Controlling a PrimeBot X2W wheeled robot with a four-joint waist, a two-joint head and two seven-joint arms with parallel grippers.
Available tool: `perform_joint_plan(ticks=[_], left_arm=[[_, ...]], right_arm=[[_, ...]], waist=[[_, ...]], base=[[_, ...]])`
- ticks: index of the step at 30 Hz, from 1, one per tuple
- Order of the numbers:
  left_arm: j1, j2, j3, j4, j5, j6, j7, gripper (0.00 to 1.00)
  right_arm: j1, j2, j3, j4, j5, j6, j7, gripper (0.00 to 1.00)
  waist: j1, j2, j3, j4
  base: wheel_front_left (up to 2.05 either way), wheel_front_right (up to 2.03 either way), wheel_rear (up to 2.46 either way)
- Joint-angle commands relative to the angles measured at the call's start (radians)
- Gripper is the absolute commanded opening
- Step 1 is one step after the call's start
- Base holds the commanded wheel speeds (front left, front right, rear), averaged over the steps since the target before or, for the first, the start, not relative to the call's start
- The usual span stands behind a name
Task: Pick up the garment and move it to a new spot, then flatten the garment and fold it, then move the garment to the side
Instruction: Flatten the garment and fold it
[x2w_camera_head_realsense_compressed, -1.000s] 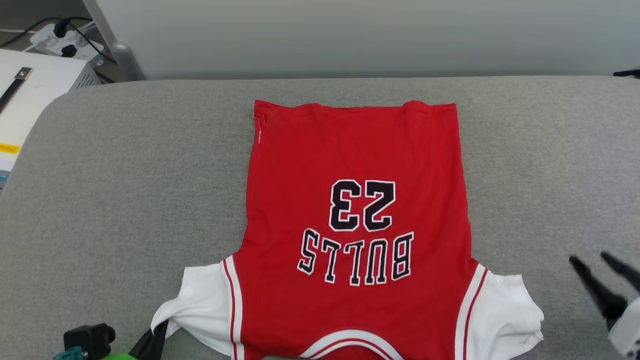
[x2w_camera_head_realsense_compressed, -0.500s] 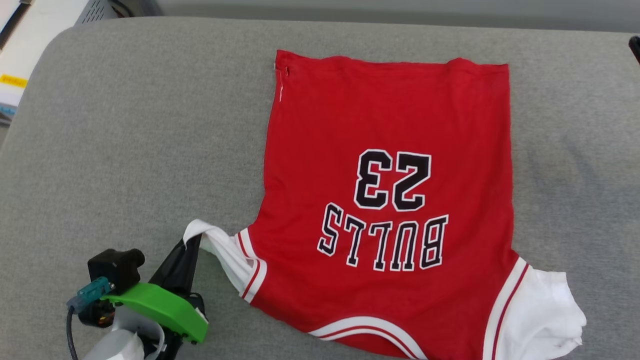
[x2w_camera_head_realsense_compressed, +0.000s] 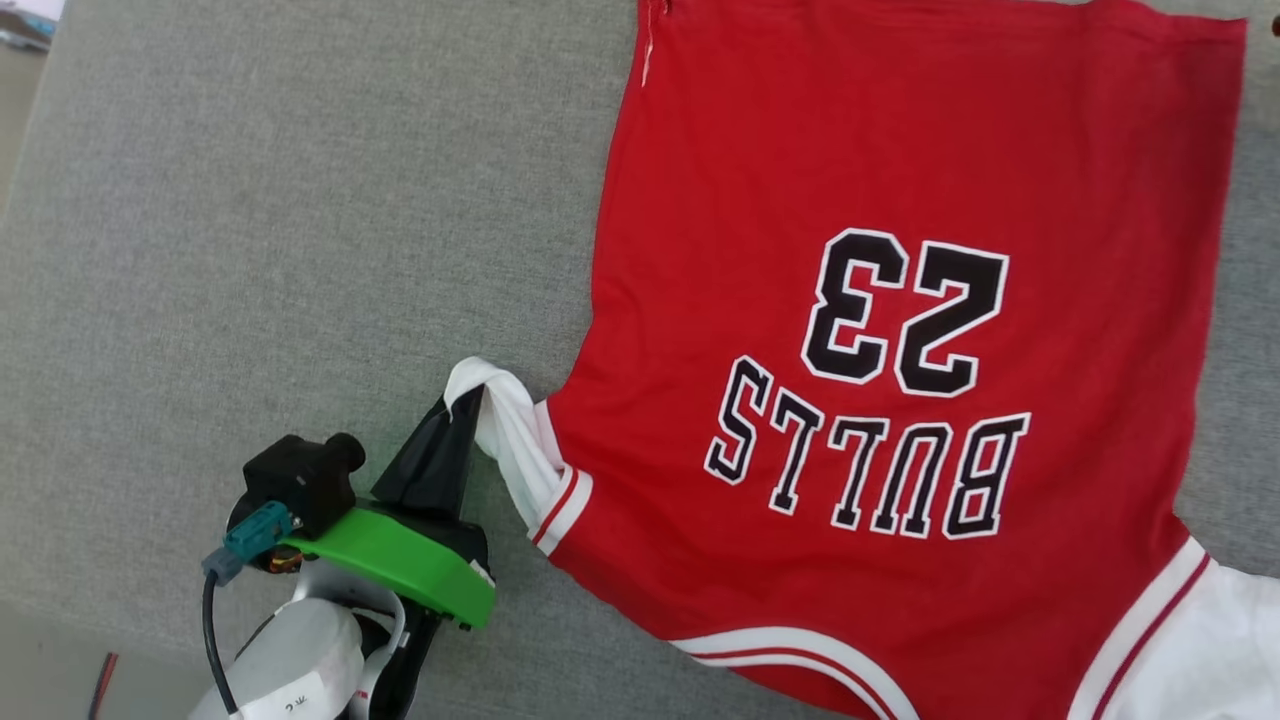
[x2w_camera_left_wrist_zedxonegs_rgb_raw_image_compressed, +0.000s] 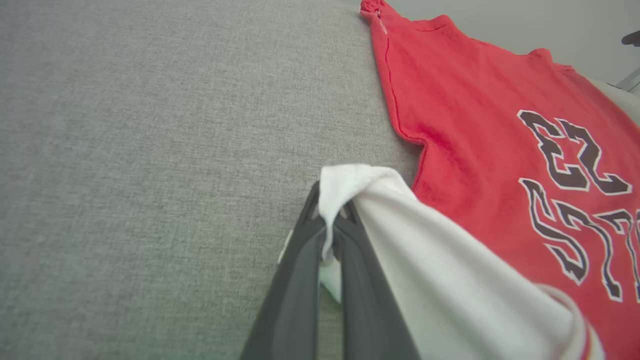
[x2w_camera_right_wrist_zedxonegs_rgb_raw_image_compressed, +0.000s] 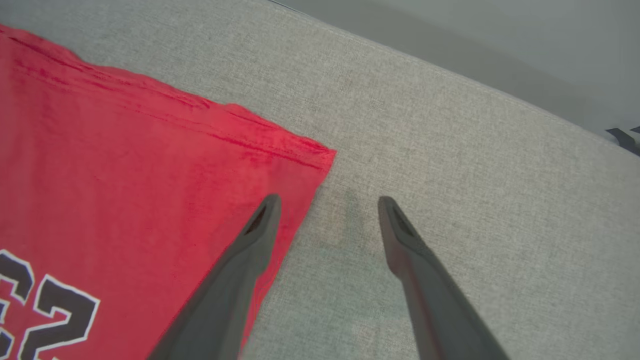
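Observation:
The garment (x2w_camera_head_realsense_compressed: 900, 180), a red T-shirt with white sleeves and dark "BULLS 23" lettering, lies flat on the grey padded surface (x2w_camera_head_realsense_compressed: 250, 250) with its collar toward me. My left gripper (x2w_camera_head_realsense_compressed: 455, 405) is shut on the tip of the garment's white left sleeve (x2w_camera_left_wrist_zedxonegs_rgb_raw_image_compressed: 350, 182), which is pulled up into a twisted peak. In the right wrist view my right gripper (x2w_camera_right_wrist_zedxonegs_rgb_raw_image_compressed: 325, 202) hangs open over the red hem corner (x2w_camera_right_wrist_zedxonegs_rgb_raw_image_compressed: 280, 150), one finger above the cloth and the other above bare grey fabric, with nothing between them.
The grey padded surface stretches wide to the left of the garment. Its near edge (x2w_camera_head_realsense_compressed: 60, 620) runs along the lower left of the head view, with floor beyond. A pale wall (x2w_camera_right_wrist_zedxonegs_rgb_raw_image_compressed: 475, 40) rises behind the far edge.
The head camera has tilted down and moved closer, so the whole picture shifted. My left gripper has drawn the white sleeve tip toward the far side and slightly inward. The right gripper has left the head view.

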Motion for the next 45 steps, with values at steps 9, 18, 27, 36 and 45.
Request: perform_joint_plan(ticks=[9, 18, 27, 36, 45], left_arm=[[-0.050, -0.062, 0.014, -0.016, 0.059, -0.016, -0.006, 0.00], [-0.044, -0.078, 0.038, -0.009, 0.085, -0.025, -0.006, 0.00], [0.009, -0.065, 0.061, 0.030, 0.087, -0.017, -0.006, 0.00], [0.097, -0.025, 0.078, 0.038, 0.070, 0.007, 0.003, 0.00], [0.177, 0.022, 0.096, 0.024, 0.053, 0.032, 0.021, 0.00]], right_arm=[[-0.024, 0.052, 0.016, 0.146, -0.085, -0.001, 0.027, 1.00], [-0.003, 0.033, 0.032, 0.164, -0.069, -0.001, 0.056, 0.00], [-0.009, 0.027, 0.062, 0.136, -0.019, -0.001, -0.082, 0.00], [0.140, -0.070, 0.120, 0.036, 0.130, -0.001, -0.205, 0.00], [0.459, -0.218, 0.124, -0.148, 0.251, -0.001, -0.311, 0.00]], waist=[[-0.0002, 0.0000, 0.120, 0.097], [-0.0002, 0.0000, 0.096, 0.093], [-0.0002, 0.0000, -0.033, 0.051], [-0.0002, 0.0000, -0.173, -0.019], [-0.0002, 0.0000, -0.279, -0.099]], base=[[0.00, 0.00, 0.00], [0.00, 0.00, 0.00], [0.00, 0.00, 0.00], [0.00, 0.00, 0.00], [0.00, 0.00, 0.00]])
